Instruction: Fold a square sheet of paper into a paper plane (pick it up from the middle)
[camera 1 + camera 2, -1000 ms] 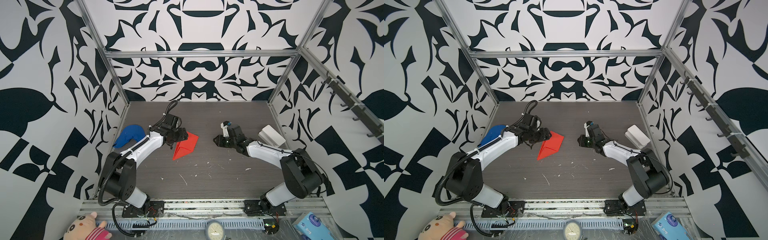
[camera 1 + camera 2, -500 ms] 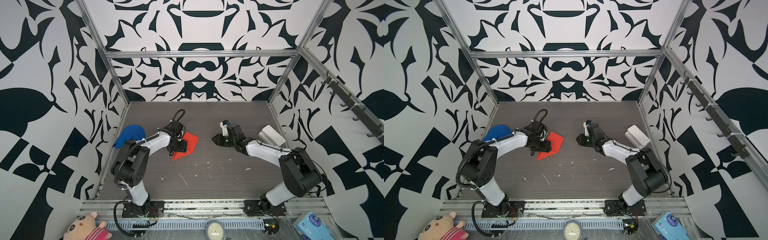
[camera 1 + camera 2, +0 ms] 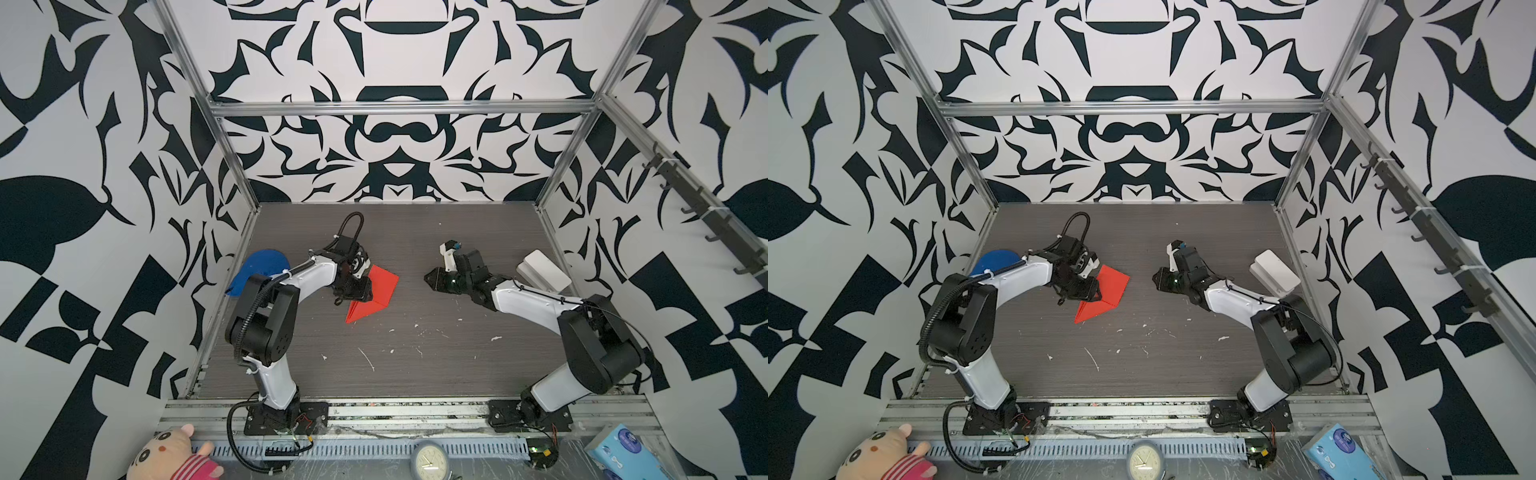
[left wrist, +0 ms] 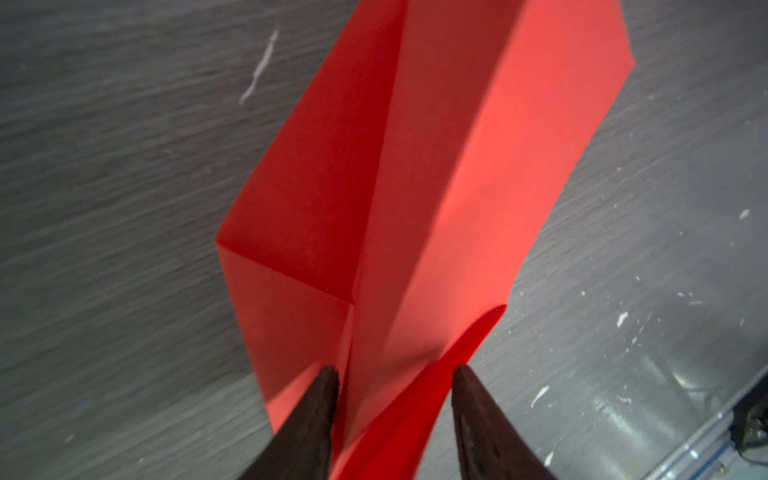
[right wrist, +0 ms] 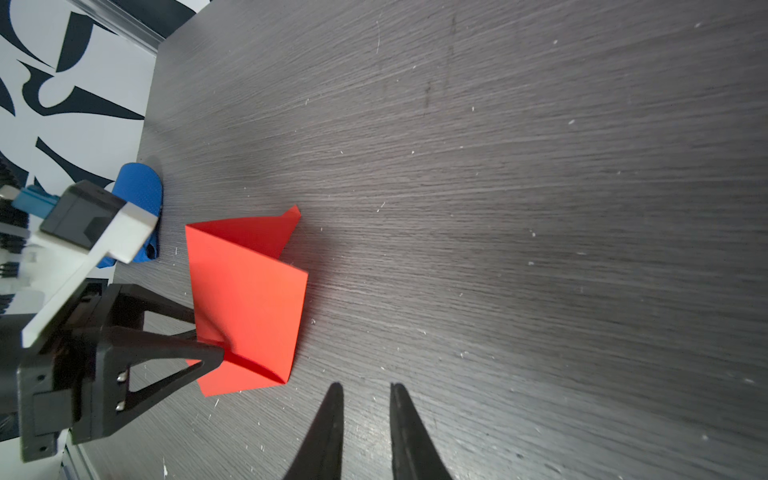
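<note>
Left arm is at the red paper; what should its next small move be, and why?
Probably close the left gripper: its jaws stand apart astride a raised fold of the red paper, not yet pinching it. The right gripper hangs clear, empty.

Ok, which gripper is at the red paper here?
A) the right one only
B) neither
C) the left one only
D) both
C: the left gripper has its jaws either side of a raised fold of the red paper, while the right gripper hangs over the table, apart from the paper.
</note>
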Controlling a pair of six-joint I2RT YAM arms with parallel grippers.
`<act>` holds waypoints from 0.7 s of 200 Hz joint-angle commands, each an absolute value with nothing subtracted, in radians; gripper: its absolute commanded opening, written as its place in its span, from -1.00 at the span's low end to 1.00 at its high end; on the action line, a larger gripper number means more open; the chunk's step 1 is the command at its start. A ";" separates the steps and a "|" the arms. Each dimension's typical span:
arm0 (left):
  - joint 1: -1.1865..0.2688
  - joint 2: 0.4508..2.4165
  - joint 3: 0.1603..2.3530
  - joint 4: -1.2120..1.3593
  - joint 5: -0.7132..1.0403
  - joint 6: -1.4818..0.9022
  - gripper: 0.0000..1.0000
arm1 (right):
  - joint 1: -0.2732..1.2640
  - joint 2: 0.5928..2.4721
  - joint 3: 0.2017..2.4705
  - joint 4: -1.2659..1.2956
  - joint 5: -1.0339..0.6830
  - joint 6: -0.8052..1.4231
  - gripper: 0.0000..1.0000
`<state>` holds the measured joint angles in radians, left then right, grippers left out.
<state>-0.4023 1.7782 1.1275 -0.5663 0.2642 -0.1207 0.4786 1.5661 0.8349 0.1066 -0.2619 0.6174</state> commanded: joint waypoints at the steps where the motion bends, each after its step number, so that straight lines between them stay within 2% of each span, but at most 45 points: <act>1: -0.391 1.802 1.138 -0.618 0.330 -0.077 -0.05 | 0.482 1.560 0.866 0.138 -0.259 0.626 -0.52; 16: -0.391 1.807 1.140 -0.625 0.344 -0.069 -0.06 | 0.482 1.562 0.864 0.139 -0.259 0.627 -0.52; 29: -0.390 1.811 1.141 -0.626 0.359 -0.066 -0.15 | 0.482 1.561 0.863 0.138 -0.259 0.629 -0.53; 61: -0.387 1.818 1.141 -0.615 0.387 -0.082 -0.62 | 0.481 1.557 0.862 0.137 -0.258 0.628 -0.53; 101: -0.383 1.794 1.129 -0.515 0.501 -0.167 -0.85 | 0.481 1.550 0.840 0.177 -0.304 0.635 -0.52; 125: -0.383 1.786 1.096 -0.356 0.562 -0.318 -0.88 | 0.479 1.562 0.812 0.240 -0.400 0.643 -0.34; 140: -0.383 1.784 1.062 -0.220 0.604 -0.447 -0.88 | 0.476 1.577 0.794 0.293 -0.470 0.664 -0.10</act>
<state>-0.3862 1.8023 1.1103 -0.4301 0.4980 -0.2455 0.4782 1.5661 0.8181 0.1810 -0.3435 0.6434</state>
